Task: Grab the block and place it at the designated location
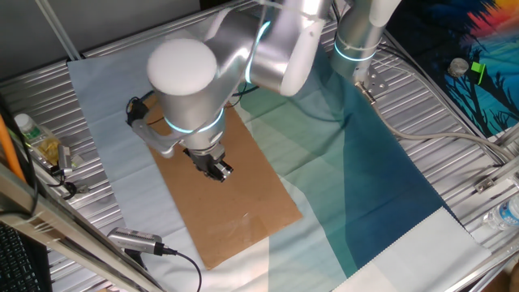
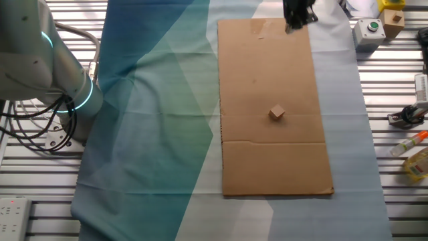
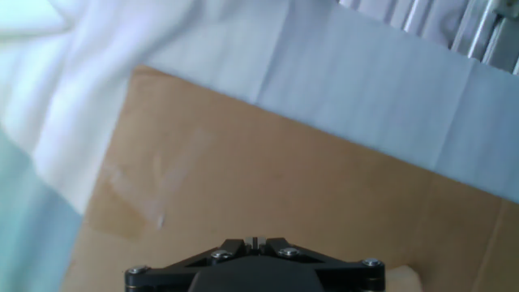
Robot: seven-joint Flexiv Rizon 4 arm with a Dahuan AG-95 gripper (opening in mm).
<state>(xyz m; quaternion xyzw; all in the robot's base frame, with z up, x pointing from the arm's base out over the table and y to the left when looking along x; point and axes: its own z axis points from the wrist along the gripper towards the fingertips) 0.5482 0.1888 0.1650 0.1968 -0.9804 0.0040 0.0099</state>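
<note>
The block (image 2: 277,113), a small tan cube, sits on the brown cardboard sheet (image 2: 267,167), a little above its fold line. In the one fixed view the arm hides it. The designated location shows as a faint small dark dot (image 2: 253,82) on the sheet, also seen in the one fixed view (image 1: 246,215). My gripper (image 2: 295,20) hangs above the far end of the sheet, well away from the block. It also shows in the one fixed view (image 1: 217,169). In the hand view its jaws (image 3: 255,242) are shut and empty. A pale tan shape (image 3: 403,278) at the bottom edge may be the block.
A blue-green cloth (image 2: 154,114) covers the table left of the sheet. A grey box with a green button (image 2: 368,28), a black tool (image 2: 404,117) and bottles (image 2: 414,161) lie to the right. A silver camera with a cable (image 1: 138,240) sits near the sheet's corner.
</note>
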